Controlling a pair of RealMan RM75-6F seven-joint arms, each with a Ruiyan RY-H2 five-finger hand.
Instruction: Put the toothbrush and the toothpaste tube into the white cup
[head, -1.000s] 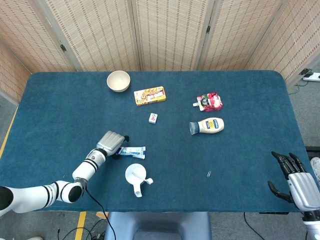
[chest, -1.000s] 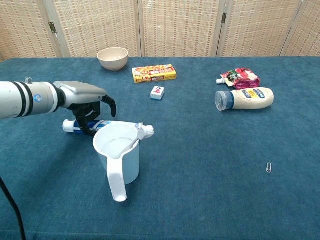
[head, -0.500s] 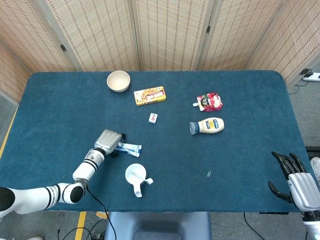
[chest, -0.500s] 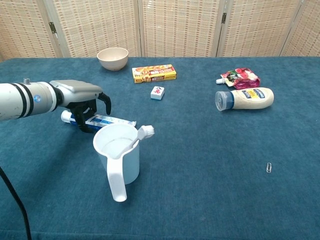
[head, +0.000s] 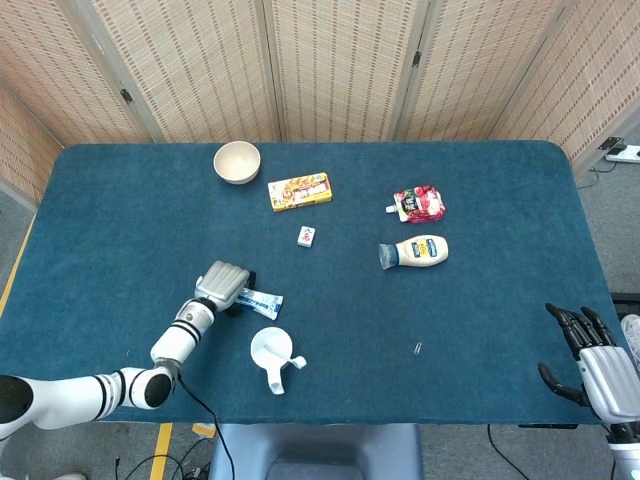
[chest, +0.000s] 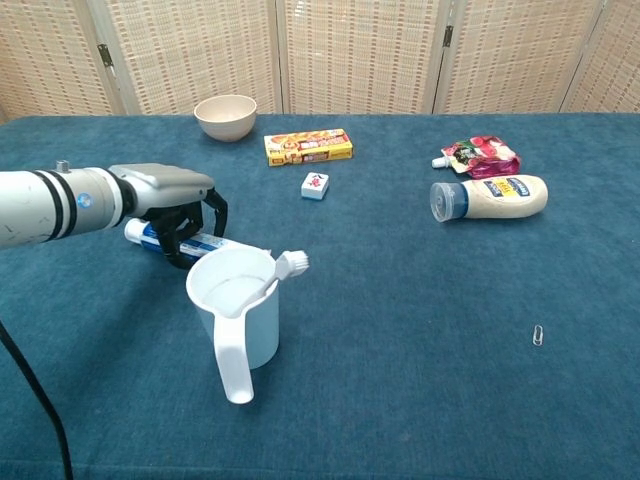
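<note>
The toothpaste tube (chest: 190, 240) lies flat on the blue bench (head: 480, 310), just behind the white cup (chest: 238, 308) on the robot's left side. The left hand (chest: 175, 205) is over its capped end with the fingers (chest: 182, 238) curled down around it, gripping it. The cup stands upright near the front edge, its handle pointing forward. The toothbrush (chest: 283, 270) is already in the cup, its bristled head leaning out over the rim to the right. The right hand (head: 598, 368) hangs off the front right corner of the bench, holding nothing, fingers spread apart.

Further back, a beige bowl (head: 237, 162) sits upright and looks empty. Beside it to the right lies a yellow box (head: 299, 191), and in front of that a small white block (head: 307, 236). Well to the right are a red pouch (head: 420, 204) and a squeeze bottle (head: 416, 252) lying on its side. A paper clip (chest: 538, 335) lies alone near the front right.
</note>
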